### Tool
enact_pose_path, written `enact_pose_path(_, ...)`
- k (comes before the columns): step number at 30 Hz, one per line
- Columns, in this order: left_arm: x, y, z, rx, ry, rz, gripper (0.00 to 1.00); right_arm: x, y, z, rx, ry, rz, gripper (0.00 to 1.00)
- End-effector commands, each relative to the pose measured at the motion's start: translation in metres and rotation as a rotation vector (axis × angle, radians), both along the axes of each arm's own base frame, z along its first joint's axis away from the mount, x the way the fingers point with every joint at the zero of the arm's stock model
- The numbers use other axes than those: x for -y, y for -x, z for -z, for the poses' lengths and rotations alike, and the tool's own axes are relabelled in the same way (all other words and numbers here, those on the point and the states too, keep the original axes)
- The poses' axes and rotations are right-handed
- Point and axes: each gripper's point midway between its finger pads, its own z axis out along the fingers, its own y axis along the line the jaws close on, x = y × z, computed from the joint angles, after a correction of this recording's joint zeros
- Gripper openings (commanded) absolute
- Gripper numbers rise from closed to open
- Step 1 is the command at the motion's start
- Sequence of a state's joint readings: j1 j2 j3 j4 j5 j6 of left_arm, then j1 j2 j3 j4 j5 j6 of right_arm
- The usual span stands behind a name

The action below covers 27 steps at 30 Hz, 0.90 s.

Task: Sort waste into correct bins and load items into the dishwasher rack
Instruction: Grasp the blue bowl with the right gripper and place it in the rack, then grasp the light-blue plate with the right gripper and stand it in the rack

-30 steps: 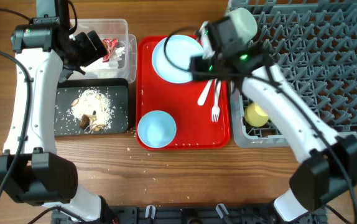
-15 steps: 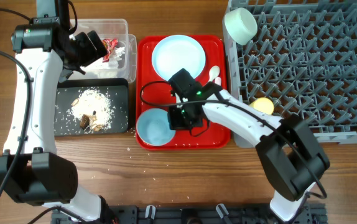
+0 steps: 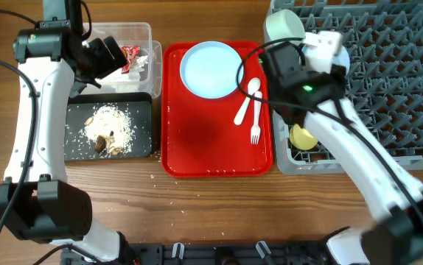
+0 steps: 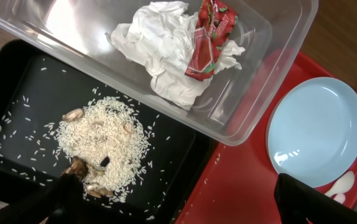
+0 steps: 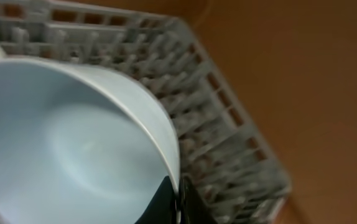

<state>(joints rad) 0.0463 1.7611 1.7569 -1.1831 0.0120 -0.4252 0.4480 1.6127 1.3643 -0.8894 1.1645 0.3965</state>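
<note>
- Right gripper (image 5: 177,200): jaws pinching the rim of the light blue bowl (image 5: 73,149). The bowl body sits left of the jaws, inside facing the wrist camera.
- Dishwasher rack (image 5: 228,130) pegs lie just beyond the jaws, with the mint-green bowl (image 3: 284,28) close by. Likely next: lower the bowl between pegs.
- Left gripper (image 4: 178,196): jaws spread, empty, over the black tray (image 4: 172,149), well away from the rack.

Wrapper (image 4: 211,38), napkin (image 4: 160,59) in tub (image 4: 277,65) — rice (image 4: 107,143), perhaps

We find wrapper (image 4: 211,38) and napkin (image 4: 160,56) in the clear tub (image 4: 278,56), scraps (image 4: 104,146) in the black tray (image 4: 17,106), left edge; plate (image 3: 210,68), spoon (image 3: 247,99), fork (image 3: 256,121) centre; mint bowl (image 3: 284,27), yellow cup (image 3: 302,137) in the far-right rack (image 3: 396,88), light blue bowl (image 5: 73,149) above.
</note>
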Motion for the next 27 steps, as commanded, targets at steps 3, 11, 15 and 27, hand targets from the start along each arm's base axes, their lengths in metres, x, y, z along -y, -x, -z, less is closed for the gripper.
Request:
enact_pose_path(3,-0.002,0.000,-0.008,0.022,-0.007,-0.014,1.00,0.003,-0.027,0.038,-0.232,0.331,0.005,0.04)
enact_pose_path(11,-0.002,0.000,-0.008,0.022,-0.007,-0.014,1.00,0.000,-0.042,0.079,-0.367,0.256,-0.080,0.04)
enact_pose_path(15,-0.002,0.000,-0.008,0.022,-0.007,-0.014,1.00,-0.026,-0.042,0.094,-0.432,0.208,-0.196,0.04)
enact_pose_path(27,-0.002,-0.001,-0.008,0.021,-0.007,-0.014,1.00,-0.073,-0.026,0.085,-0.468,0.219,-0.341,0.80)
